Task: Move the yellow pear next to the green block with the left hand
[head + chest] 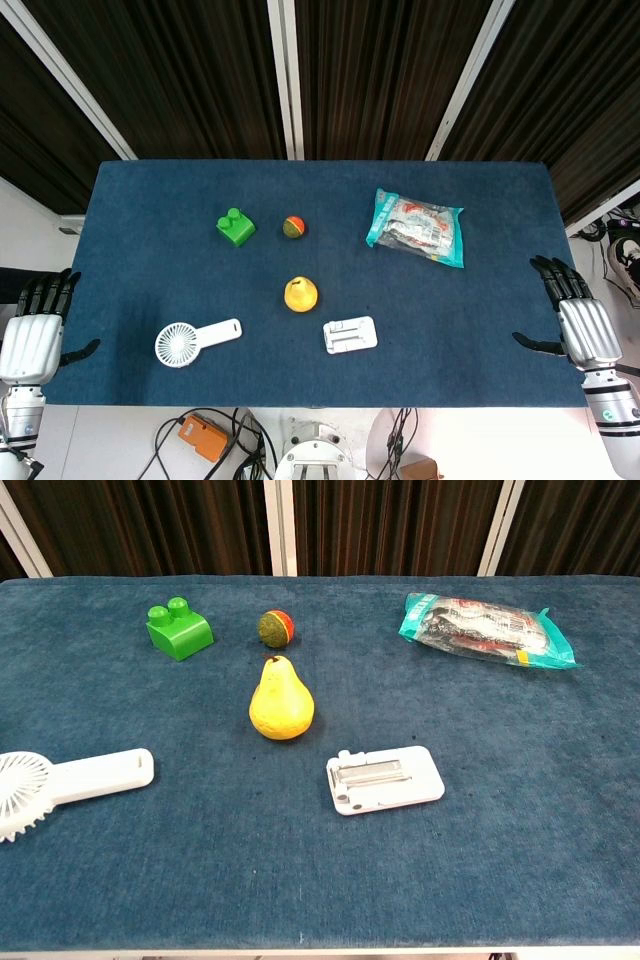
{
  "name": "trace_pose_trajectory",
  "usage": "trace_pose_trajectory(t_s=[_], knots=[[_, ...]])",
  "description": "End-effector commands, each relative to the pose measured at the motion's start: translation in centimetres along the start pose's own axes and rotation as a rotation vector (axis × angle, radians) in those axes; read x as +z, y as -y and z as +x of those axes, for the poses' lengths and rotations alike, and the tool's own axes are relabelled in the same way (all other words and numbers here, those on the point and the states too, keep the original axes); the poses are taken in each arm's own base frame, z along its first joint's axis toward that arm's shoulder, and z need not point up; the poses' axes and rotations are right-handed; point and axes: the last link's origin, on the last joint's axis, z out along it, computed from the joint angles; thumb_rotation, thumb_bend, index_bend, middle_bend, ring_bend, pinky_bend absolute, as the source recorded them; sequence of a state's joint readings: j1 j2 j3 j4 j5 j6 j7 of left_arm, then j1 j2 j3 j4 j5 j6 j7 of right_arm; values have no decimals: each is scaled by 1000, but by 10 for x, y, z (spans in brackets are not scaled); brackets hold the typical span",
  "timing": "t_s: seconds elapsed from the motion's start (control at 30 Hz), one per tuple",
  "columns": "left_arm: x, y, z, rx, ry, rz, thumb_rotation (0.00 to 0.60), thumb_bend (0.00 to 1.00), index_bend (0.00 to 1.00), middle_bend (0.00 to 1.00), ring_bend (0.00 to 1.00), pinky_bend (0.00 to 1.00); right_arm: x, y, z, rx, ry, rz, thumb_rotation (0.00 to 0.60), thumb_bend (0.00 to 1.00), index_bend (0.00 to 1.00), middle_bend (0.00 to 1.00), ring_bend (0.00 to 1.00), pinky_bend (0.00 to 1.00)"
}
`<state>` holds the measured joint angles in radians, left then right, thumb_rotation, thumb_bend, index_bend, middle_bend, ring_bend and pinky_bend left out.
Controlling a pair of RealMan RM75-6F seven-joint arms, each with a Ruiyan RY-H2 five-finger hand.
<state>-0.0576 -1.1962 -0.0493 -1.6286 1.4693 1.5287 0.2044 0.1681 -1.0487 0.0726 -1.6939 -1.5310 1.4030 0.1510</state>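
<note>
The yellow pear (300, 294) (281, 702) stands upright near the middle of the blue table. The green block (235, 226) (179, 629) lies farther back and to the left of it, well apart. My left hand (35, 330) hangs off the table's left edge with fingers spread, holding nothing. Off the right edge, my right hand (578, 320) is likewise open and empty. Neither hand shows in the chest view.
A small red-and-green ball (293, 226) (277, 628) sits right of the block. A white hand fan (192, 341) (62, 782) lies at the front left, a white flat device (350, 334) (385, 779) front centre, a teal snack bag (416, 227) (487, 628) back right.
</note>
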Motion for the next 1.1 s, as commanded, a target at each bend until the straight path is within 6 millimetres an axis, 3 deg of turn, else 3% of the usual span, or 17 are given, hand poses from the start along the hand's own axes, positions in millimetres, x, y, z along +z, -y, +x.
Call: trace_pose_trajectory(t_s=[0.03, 0.23, 0.37, 0.53, 0.73, 0.9, 1.1], knots=[[1, -1, -1, 0, 4, 0, 600, 28, 44, 58, 35, 54, 3, 1, 0, -3, 2, 1, 600, 135, 112, 129, 4, 144], [14, -13, 1, 1, -7, -55, 600, 28, 44, 59, 35, 54, 6, 1, 3, -8, -8, 0, 600, 135, 111, 129, 4, 144], [35, -39, 11, -2, -39, -169, 600, 28, 44, 58, 35, 54, 5, 0, 10, -10, -37, 1, 600, 135, 112, 129, 4, 144], [72, -102, 20, -45, -23, -416, 600, 28, 45, 58, 35, 54, 3, 0, 18, -17, -67, 3, 600, 135, 112, 130, 4, 144], [114, -181, 9, -62, 94, -633, 600, 28, 81, 58, 45, 62, -1, -1, 16, -12, -59, 2, 600, 135, 112, 130, 4, 144], [132, -227, -4, -64, 201, -706, 600, 28, 81, 67, 58, 133, -5, -5, 14, -7, -55, -12, 600, 135, 112, 130, 4, 144], [138, -269, -18, -39, 275, -779, 600, 28, 81, 77, 65, 165, -5, -7, 10, -1, -44, -16, 600, 135, 112, 129, 4, 144]])
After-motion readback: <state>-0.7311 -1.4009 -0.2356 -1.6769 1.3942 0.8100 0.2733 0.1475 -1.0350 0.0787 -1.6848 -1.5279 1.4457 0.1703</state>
